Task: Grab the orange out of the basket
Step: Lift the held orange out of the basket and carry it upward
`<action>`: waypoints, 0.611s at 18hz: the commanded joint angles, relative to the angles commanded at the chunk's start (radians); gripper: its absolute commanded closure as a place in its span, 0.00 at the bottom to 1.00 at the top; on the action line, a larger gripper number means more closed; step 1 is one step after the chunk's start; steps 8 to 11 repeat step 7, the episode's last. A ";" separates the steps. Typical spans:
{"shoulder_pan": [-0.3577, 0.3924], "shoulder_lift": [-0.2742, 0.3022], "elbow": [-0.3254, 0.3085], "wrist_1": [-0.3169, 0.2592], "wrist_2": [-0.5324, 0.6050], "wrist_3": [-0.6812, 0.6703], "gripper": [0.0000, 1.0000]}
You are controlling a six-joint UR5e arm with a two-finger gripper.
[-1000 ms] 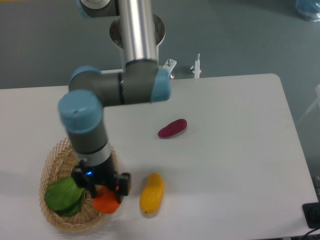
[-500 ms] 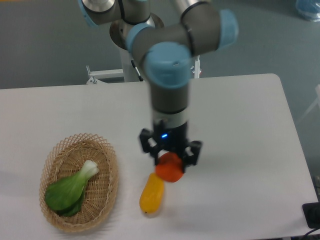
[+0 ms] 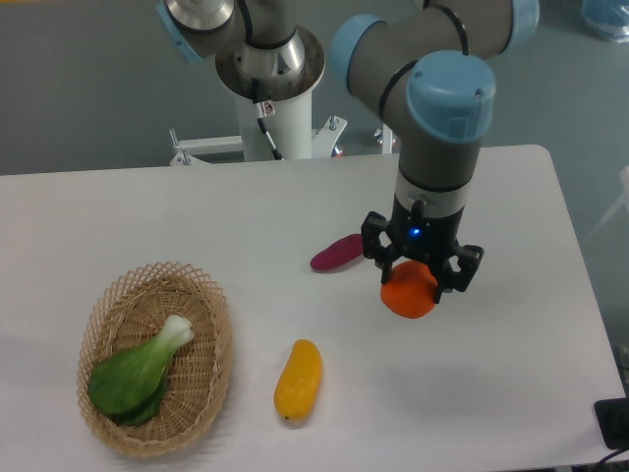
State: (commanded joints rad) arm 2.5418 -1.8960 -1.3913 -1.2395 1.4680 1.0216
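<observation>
Camera view
gripper (image 3: 421, 276): fingers closed around the orange (image 3: 410, 295), holding it above the table (image 3: 511, 374), right of centre
orange: well apart from the basket (image 3: 201, 379), just beside the purple vegetable (image 3: 337, 253)
basket: at left, holds a green leafy vegetable (image 3: 138, 372)
yellow fruit (image 3: 298, 380): lies on the table near the basket

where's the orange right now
The orange is in the claw, right of centre over the table, just right of the purple vegetable.
</observation>
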 joint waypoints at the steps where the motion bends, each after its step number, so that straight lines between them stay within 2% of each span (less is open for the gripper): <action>1: 0.000 0.000 0.000 0.000 0.000 0.000 0.51; 11: 0.006 0.000 -0.009 0.000 -0.011 0.000 0.51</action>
